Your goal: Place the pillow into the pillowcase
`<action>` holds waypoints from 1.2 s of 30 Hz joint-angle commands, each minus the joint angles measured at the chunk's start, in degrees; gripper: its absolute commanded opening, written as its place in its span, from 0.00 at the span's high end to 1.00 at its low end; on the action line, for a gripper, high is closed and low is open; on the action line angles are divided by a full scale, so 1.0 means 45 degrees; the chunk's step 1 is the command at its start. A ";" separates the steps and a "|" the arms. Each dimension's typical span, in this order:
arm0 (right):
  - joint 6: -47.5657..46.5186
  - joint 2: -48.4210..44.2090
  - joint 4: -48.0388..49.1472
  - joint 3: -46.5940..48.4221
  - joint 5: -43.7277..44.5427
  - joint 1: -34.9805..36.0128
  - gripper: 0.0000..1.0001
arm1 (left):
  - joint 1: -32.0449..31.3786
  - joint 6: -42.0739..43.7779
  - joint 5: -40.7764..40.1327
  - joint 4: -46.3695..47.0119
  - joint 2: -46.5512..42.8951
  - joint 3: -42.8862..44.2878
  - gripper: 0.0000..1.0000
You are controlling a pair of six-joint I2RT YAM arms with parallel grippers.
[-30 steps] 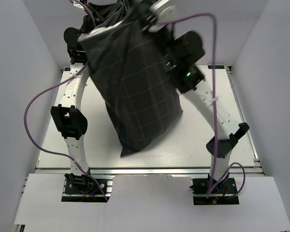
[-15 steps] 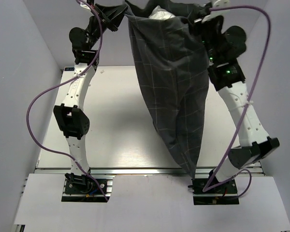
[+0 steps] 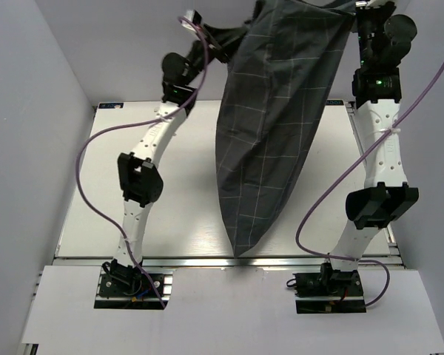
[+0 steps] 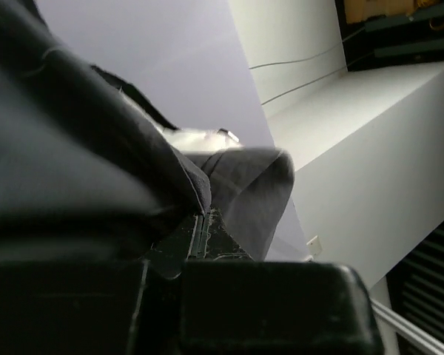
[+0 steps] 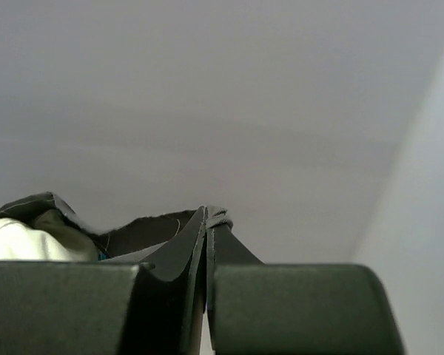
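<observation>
White walls box in a pale worktop [image 3: 177, 163], and above it your two arms reach high toward the back wall. Between them hangs the pillowcase [image 3: 274, 140] — dark charcoal with a thin light grid. Its mouth is up and its body narrows to a low corner over the near edge of the worktop. From the top camera you cannot tell whether that corner touches the surface.

Your left tool [image 4: 200, 225] is clenched on the left edge of the pillowcase's mouth. The left wrist camera shows a fold of dark fabric pinched between the jaws, with more cloth bunched over them. Your right tool [image 5: 206, 229] is clamped on the right edge of the mouth, a thin lip of grey cloth caught between its jaws.

The pillow [image 5: 18, 248] sits inside the pillowcase — its off-white fabric shows just within the open rim, at the left of the right wrist view. A pale patch also peeks between dark folds in the left wrist view. From above, the dark cloth covers it. Purple cables [image 3: 79, 159] loop loosely beside each arm, down to the bases at the near edge.
</observation>
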 commanded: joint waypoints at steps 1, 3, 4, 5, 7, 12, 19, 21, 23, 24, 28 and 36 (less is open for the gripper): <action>0.0534 -0.0393 0.1366 0.1347 0.0421 -0.0709 1.00 | -0.0826 0.0093 -0.0959 0.0513 -0.0072 0.0367 1.00; 0.0573 -0.0491 0.1543 0.1952 0.0344 -0.0730 1.00 | -0.1236 0.0113 -0.1388 0.0670 0.0064 0.0503 1.00; 0.0631 -0.0549 0.1583 0.2186 0.0208 -0.0750 1.00 | -0.1355 0.0152 -0.1545 0.0690 0.0065 0.0582 1.00; 0.0805 -0.0627 0.1699 0.2401 0.0071 -0.0750 1.00 | -0.1434 0.0268 -0.1817 0.0748 0.0007 0.0621 1.00; 0.1527 -0.0861 0.1933 0.2715 -0.0456 -0.0692 1.00 | -0.1512 0.0463 -0.2053 0.0710 -0.0245 0.0738 1.00; 0.1452 -0.1213 0.2888 0.2893 -0.1218 0.1274 1.00 | -0.1338 0.1050 -0.2172 0.0826 -0.1359 0.0427 1.00; 0.0493 -0.1545 0.2054 0.0596 -0.1570 0.4971 1.00 | 0.0399 0.1187 -0.0866 0.2874 -0.4734 -0.4777 1.00; 0.0533 -0.1662 0.1838 -0.0481 -0.1436 0.5458 1.00 | 0.1197 0.1187 -0.0629 0.3656 -0.6699 -0.8571 1.00; 0.0670 -0.1780 0.1448 -0.1904 -0.1629 0.5539 1.00 | 0.1630 0.1207 -0.0375 0.4086 -0.7937 -1.1027 1.00; 0.0728 -0.1819 0.1369 -0.2396 -0.1630 0.5578 1.00 | 0.1980 0.1207 -0.0258 0.4262 -0.8929 -1.3166 1.00; 0.0903 -0.2073 0.1232 -0.4430 -0.2078 0.5637 1.00 | 0.2529 0.1226 0.0367 0.4946 -1.0324 -1.6964 1.00; 0.1470 -0.1801 0.0666 -0.4883 -0.3539 0.7117 1.00 | 0.3933 0.1284 0.1012 0.4793 -1.1827 -1.9495 0.48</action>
